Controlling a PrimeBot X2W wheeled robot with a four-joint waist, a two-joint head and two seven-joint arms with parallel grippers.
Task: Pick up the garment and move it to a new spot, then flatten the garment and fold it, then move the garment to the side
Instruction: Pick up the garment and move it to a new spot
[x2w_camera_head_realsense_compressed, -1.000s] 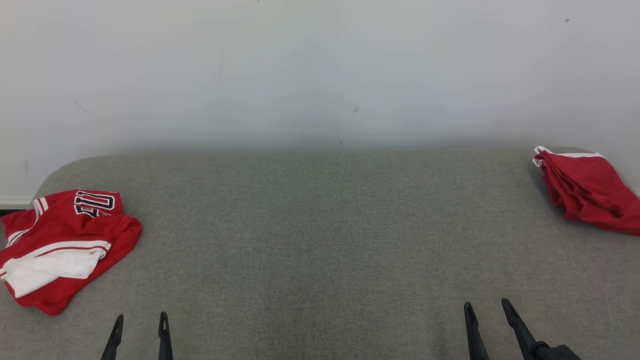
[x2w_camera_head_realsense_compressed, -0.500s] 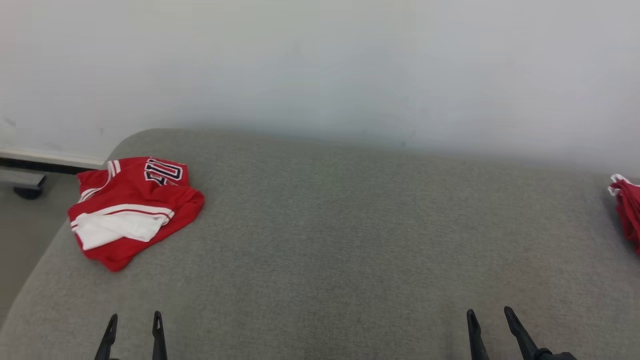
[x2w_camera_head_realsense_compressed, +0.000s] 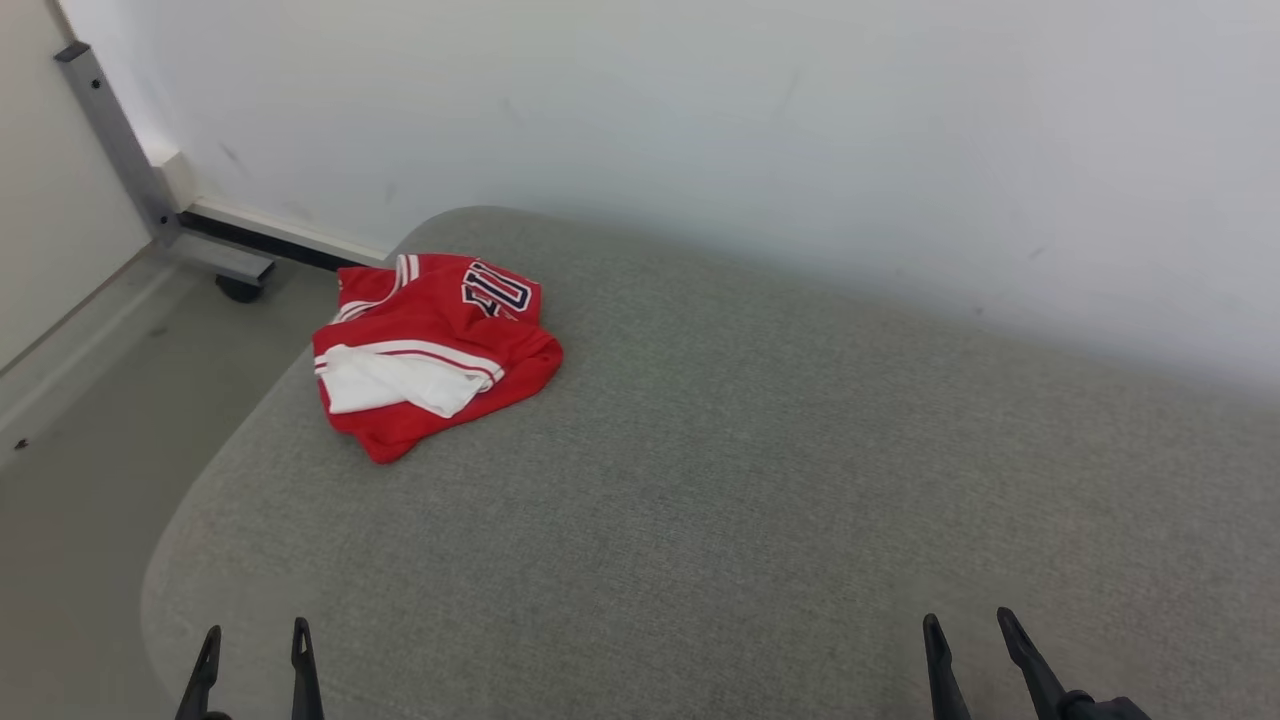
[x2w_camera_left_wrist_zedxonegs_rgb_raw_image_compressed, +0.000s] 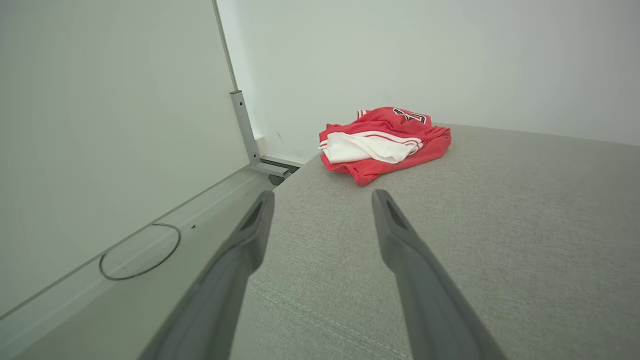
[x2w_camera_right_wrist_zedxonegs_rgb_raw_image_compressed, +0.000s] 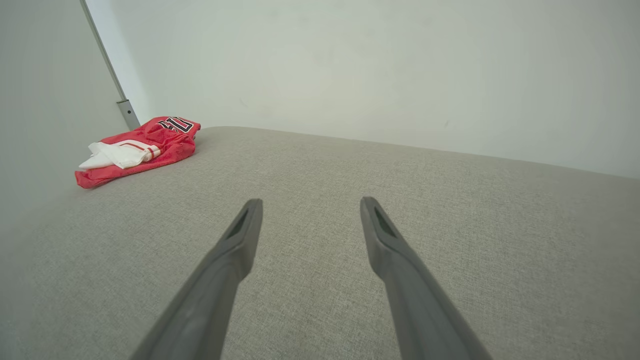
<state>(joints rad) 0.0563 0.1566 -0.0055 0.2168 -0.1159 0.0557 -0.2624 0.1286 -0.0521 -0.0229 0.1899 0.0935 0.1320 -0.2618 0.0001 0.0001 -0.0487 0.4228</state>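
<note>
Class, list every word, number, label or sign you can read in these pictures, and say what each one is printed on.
"0": the last of the dark, white-edged numerals on the red garment.
The character before it is creased by a fold and cannot be read with certainty.
The grey cushion and the wall carry no readable writing.

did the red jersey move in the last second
No. The red jersey lies at the same rounded corner of the grey cushion; the camera turned left.

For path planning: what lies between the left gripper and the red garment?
Just bare grey cushion, from the left gripper to the red garment, in the left wrist view.
</note>
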